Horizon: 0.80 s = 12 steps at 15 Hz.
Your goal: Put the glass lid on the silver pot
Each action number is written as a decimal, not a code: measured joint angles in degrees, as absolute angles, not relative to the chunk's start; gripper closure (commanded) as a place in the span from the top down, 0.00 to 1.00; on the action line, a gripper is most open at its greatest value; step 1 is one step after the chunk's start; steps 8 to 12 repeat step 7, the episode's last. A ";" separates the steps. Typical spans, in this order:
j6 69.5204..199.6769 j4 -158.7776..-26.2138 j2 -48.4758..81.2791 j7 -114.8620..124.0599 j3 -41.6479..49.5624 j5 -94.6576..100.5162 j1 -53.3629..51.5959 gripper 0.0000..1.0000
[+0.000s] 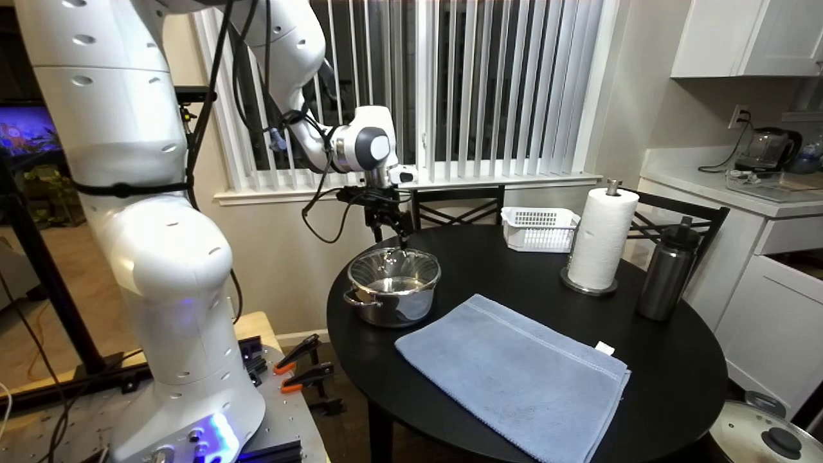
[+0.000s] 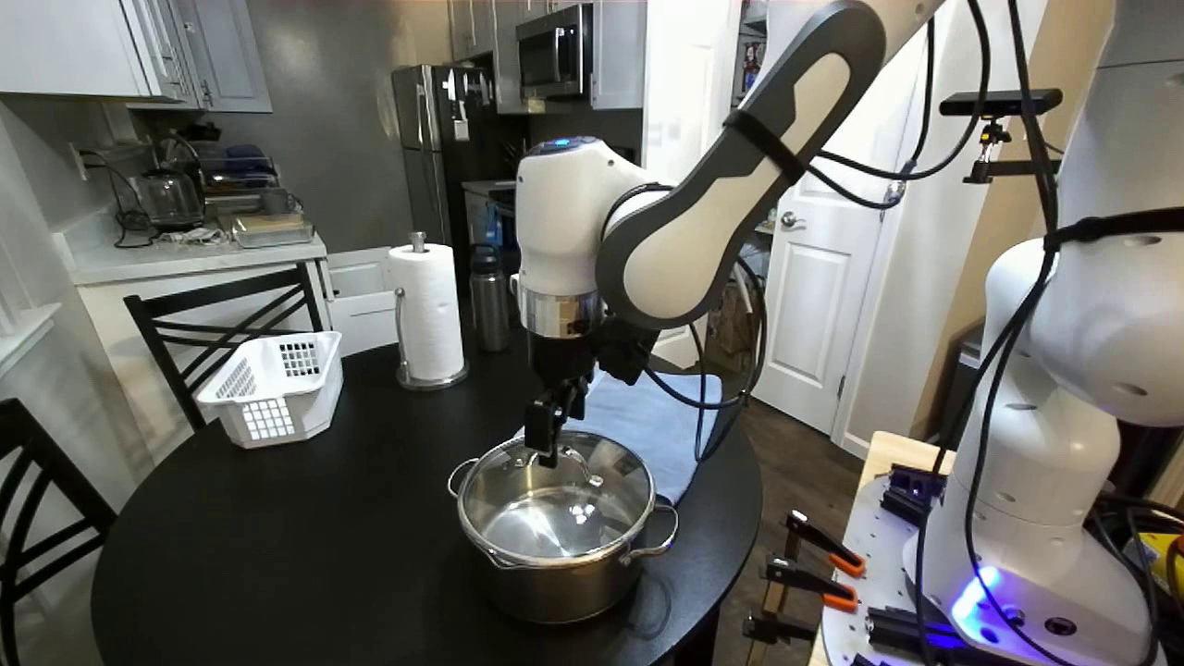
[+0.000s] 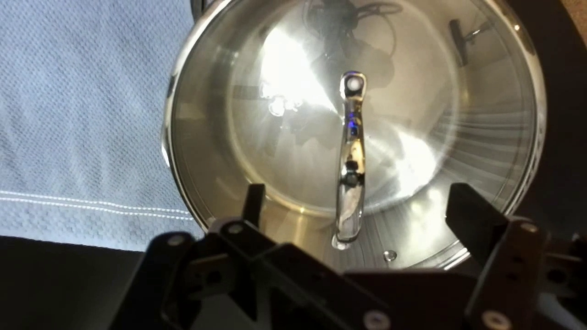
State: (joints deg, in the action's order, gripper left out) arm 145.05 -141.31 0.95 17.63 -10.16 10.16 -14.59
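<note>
The white robot arm (image 2: 717,222) with dark grey bands reaches out over the round black table (image 1: 472,263), its last section turned downward. The black two-fingered gripper (image 3: 360,199) points down over the wide, shiny stainless-steel pot (image 2: 564,592). In the wrist view its dark fingers (image 3: 472,217) stand well spread. The round, clear glass lid (image 2: 555,504) with a metal rim lies on top of the pot, beneath the gripper; I cannot tell whether it sits quite flush. Its arched, polished metal handle (image 3: 352,151) reaches into the gap between the fingers in the wrist view, apart from both. The pot stands by the table's edge, near a light-blue cloth (image 1: 514,373) spread on the same table.
</note>
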 measured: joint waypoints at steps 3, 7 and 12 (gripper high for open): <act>145.05 -141.68 0.16 17.79 -10.32 10.22 -14.55 1.00; 145.05 -141.52 0.75 17.79 -10.32 10.22 -14.52 1.00; 145.05 -141.52 0.75 17.79 -10.32 10.22 -14.52 1.00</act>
